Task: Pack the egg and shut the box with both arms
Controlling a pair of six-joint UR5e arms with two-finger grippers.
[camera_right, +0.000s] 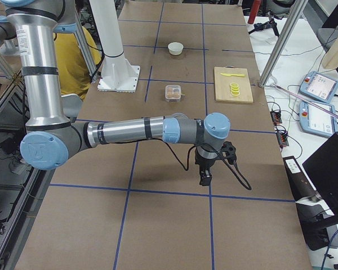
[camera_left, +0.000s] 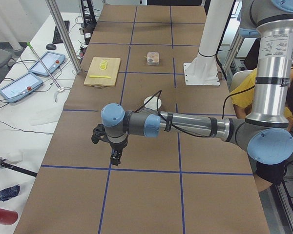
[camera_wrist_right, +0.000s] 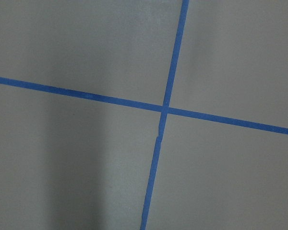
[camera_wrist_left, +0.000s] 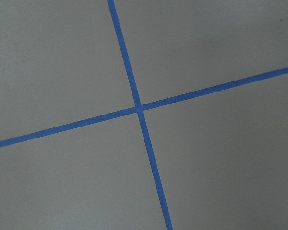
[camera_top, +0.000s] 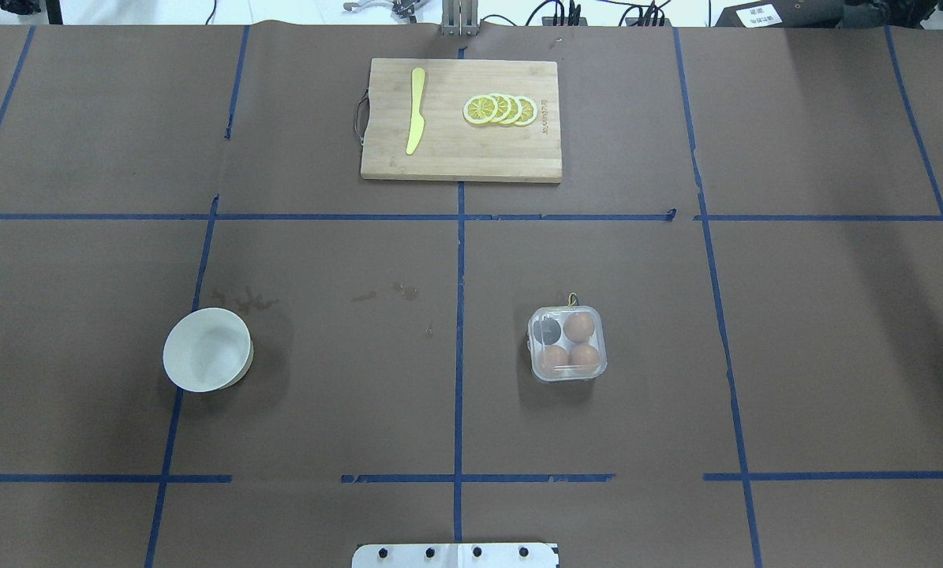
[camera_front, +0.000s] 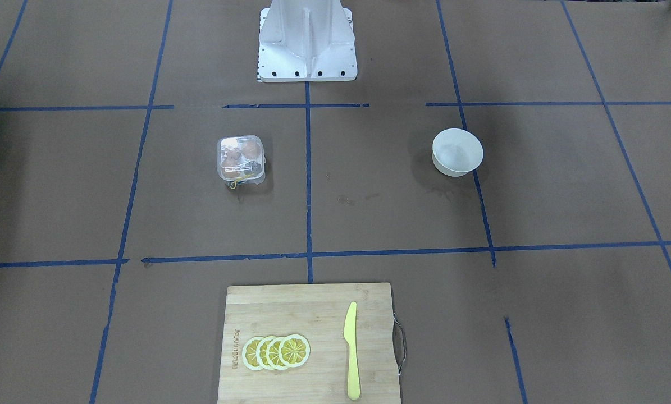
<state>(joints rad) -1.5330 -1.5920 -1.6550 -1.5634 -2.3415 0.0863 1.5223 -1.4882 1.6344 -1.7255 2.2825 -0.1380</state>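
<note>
The clear box (camera_top: 566, 344) stands on the table right of centre; it also shows in the front view (camera_front: 241, 159). Three brown eggs lie in its cells, one at the far right (camera_top: 579, 326), and the far left cell looks dark. The lid seems to lie down over them. My left gripper (camera_left: 115, 157) hangs over the table's left end, far from the box. My right gripper (camera_right: 204, 177) hangs over the right end. I cannot tell whether either is open. Both wrist views show only brown paper and a blue tape cross (camera_wrist_left: 139, 108).
An empty white bowl (camera_top: 207, 349) stands left of centre. A wooden cutting board (camera_top: 461, 162) at the far side carries a yellow knife (camera_top: 416, 110) and lemon slices (camera_top: 501, 110). The white base (camera_front: 307, 42) stands at the robot's edge.
</note>
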